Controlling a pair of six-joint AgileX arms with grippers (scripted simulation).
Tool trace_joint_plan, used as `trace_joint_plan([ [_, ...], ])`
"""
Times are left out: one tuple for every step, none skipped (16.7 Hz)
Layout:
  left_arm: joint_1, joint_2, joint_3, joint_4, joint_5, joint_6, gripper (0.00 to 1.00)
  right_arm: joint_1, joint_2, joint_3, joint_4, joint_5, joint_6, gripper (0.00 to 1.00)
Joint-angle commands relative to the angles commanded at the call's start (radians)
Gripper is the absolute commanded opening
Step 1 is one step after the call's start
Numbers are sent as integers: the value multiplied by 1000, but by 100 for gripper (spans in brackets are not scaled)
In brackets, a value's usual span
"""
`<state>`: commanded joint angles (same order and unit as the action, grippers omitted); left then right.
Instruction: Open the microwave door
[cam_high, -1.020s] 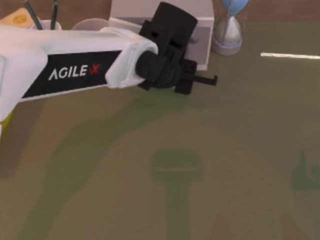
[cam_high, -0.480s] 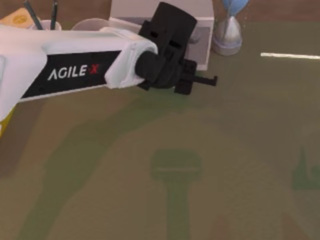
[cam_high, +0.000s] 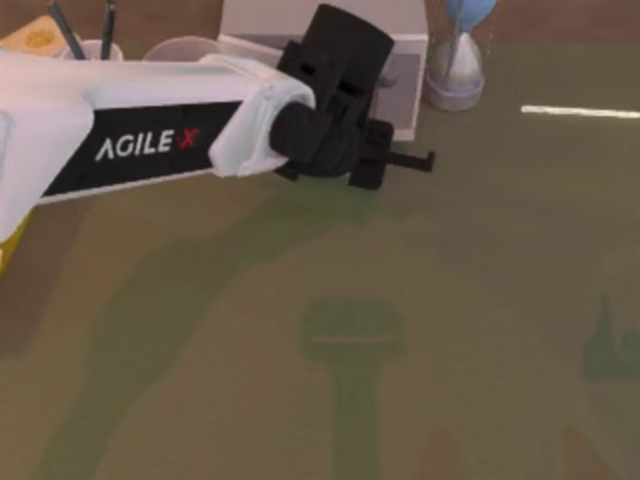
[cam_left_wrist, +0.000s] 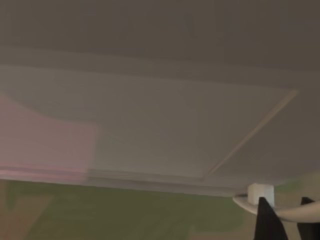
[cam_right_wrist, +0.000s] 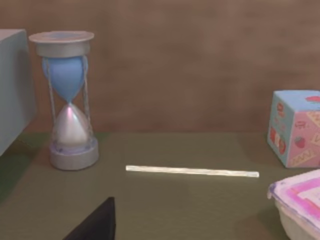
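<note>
Reaching across the far worktop (cam_high: 470, 300), left end effector (cam_high: 415, 158) close against the microwave (cam_high: 400, 50), hiding most of the microwave door (cam_left_wrist: 150, 130); fingers (cam_left_wrist: 267, 220) near its handle, grip unclear. Right end effector out of top view. Hourglass (cam_high: 458, 60) beside the microwave's right edge.

white-grey microwave (cam_high: 400, 40); blue hourglass (cam_right_wrist: 69, 100); pink patterned box (cam_right_wrist: 295, 127); olive table (cam_high: 480, 300).

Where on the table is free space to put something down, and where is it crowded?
The table's near half is bare, and so is its right side below the thin stick. The far edge is crowded: the microwave, the left gripper at its front, the hourglass beside it.
</note>
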<state>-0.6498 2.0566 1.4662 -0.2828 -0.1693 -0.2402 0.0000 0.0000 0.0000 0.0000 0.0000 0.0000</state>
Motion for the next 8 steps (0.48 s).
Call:
trace_joint_plan([
  [0, 0, 0, 0, 0, 0, 0, 0, 0, 0, 0, 0, 0, 100],
  [0, 0, 0, 0, 0, 0, 0, 0, 0, 0, 0, 0, 0, 100],
  [0, 0, 0, 0, 0, 0, 0, 0, 0, 0, 0, 0, 0, 100],
  [0, 0, 0, 0, 0, 0, 0, 0, 0, 0, 0, 0, 0, 100],
  [0, 0, 0, 0, 0, 0, 0, 0, 0, 0, 0, 0, 0, 100],
  [0, 0, 0, 0, 0, 0, 0, 0, 0, 0, 0, 0, 0, 100],
  [0, 0, 0, 0, 0, 0, 0, 0, 0, 0, 0, 0, 0, 100],
  [-9, 2, 3, 0, 8, -6, 0, 0, 0, 0, 0, 0, 0, 100],
])
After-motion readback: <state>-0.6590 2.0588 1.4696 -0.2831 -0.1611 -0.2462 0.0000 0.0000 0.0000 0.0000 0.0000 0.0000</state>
